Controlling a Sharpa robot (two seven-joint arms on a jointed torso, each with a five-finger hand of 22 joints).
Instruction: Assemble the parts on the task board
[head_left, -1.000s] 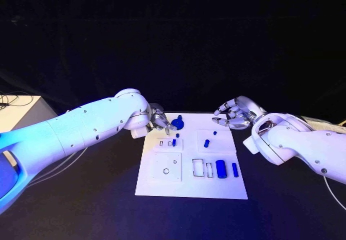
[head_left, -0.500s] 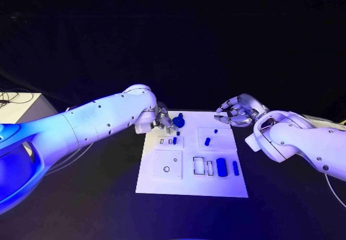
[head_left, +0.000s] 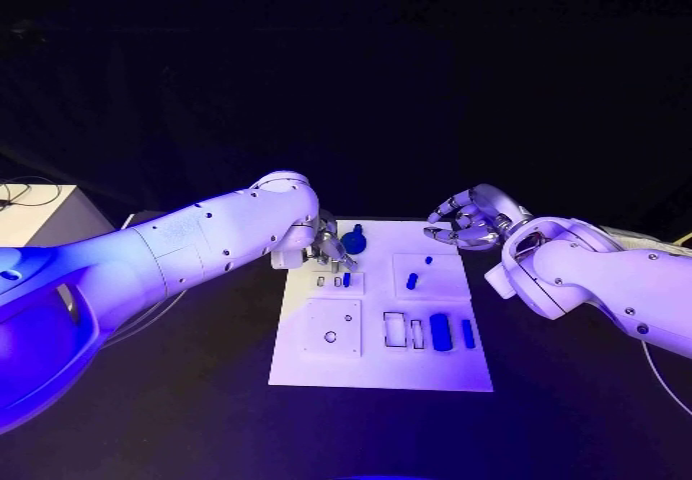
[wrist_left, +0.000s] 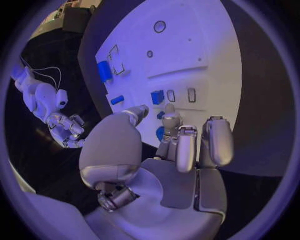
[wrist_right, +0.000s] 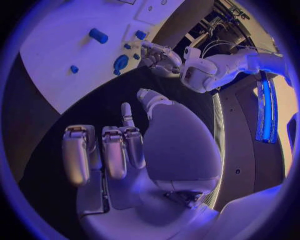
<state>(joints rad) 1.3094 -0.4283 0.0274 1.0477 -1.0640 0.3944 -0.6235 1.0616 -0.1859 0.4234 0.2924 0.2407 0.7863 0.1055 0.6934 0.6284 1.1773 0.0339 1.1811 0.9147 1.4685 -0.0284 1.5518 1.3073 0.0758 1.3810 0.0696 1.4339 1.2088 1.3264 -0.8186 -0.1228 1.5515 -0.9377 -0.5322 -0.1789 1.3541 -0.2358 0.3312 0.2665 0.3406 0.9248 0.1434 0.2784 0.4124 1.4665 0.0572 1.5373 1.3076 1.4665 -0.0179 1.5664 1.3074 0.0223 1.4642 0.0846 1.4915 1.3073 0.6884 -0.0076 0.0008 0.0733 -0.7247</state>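
Left hand hangs over the board's far left corner, fingers bent downward toward the surface; the wrist view shows a small blue part just beyond the fingertips, but whether it is grasped cannot be told. A round blue part stands on the board just beside that hand. Toward the middle, a small blue peg stands in the left raised block and another in the right one. Along the near half, a blue cylinder and a thin blue bar lie side by side next to two outlined slots. Right hand hovers above the bench past the board's far right corner, fingers curled inward and grasping nothing.
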